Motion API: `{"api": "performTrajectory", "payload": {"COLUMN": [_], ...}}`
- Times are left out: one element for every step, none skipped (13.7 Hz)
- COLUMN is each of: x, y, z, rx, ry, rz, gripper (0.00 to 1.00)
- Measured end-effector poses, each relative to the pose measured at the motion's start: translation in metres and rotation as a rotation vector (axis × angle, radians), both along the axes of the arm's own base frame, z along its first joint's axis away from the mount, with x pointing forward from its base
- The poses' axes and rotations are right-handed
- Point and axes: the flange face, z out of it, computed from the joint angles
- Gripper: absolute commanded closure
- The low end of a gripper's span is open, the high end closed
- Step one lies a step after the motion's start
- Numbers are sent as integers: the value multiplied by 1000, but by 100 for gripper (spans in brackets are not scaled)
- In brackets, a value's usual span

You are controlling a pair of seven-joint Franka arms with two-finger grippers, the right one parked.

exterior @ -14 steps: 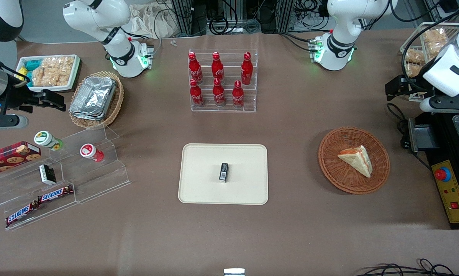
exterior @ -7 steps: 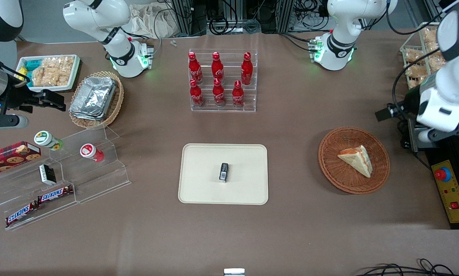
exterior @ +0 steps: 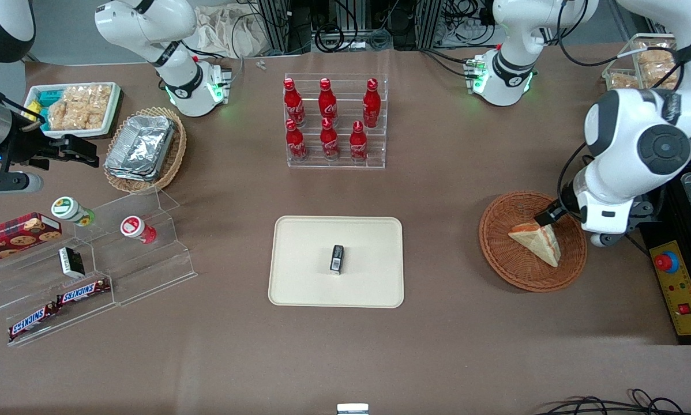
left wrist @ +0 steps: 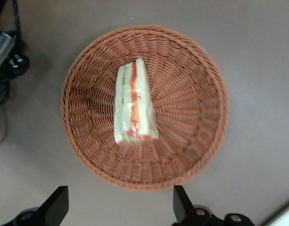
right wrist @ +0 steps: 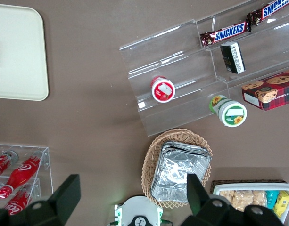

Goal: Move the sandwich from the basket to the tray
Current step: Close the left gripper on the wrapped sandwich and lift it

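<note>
Across the brown table (exterior: 438,346), the sandwich (exterior: 536,241) lies in the basket (exterior: 504,253) toward the working arm's end, at three o'clock from the cream tray (exterior: 299,276). Above the basket's rim hangs the gripper (left wrist: 119,207), fingers spread and empty. Cola bottles (exterior: 328,118) stand at twelve o'clock from the tray; cables (exterior: 345,29) crowd the table's edge.

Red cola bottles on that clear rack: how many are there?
6 cola bottles: three on the rack's upper step, three lower. The gripper hovers over the basket.
</note>
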Motion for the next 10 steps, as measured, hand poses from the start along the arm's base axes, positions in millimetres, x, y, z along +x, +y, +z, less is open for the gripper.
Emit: {"api": "performTrajectory", "payload": {"x": [-4,-6,-8,-7,-4,-1,0,1,2,2], "y": [13,26,37,43,45,43,40,35,32,29], "z": [-18,-34,-50,-66,-79,-92,-102,-111,-118,-123], "rx": [-2,-4,-6,-6,-7,-9,-10,-12,-13,-13], "ry": [-22,-42,-60,-76,-89,-98,-102,-103,-102,-101], "rz": [22,43,67,93,119,142,160,176,185,188], "gripper": [0,0,0,0,0,0,0,0,0,0]}}
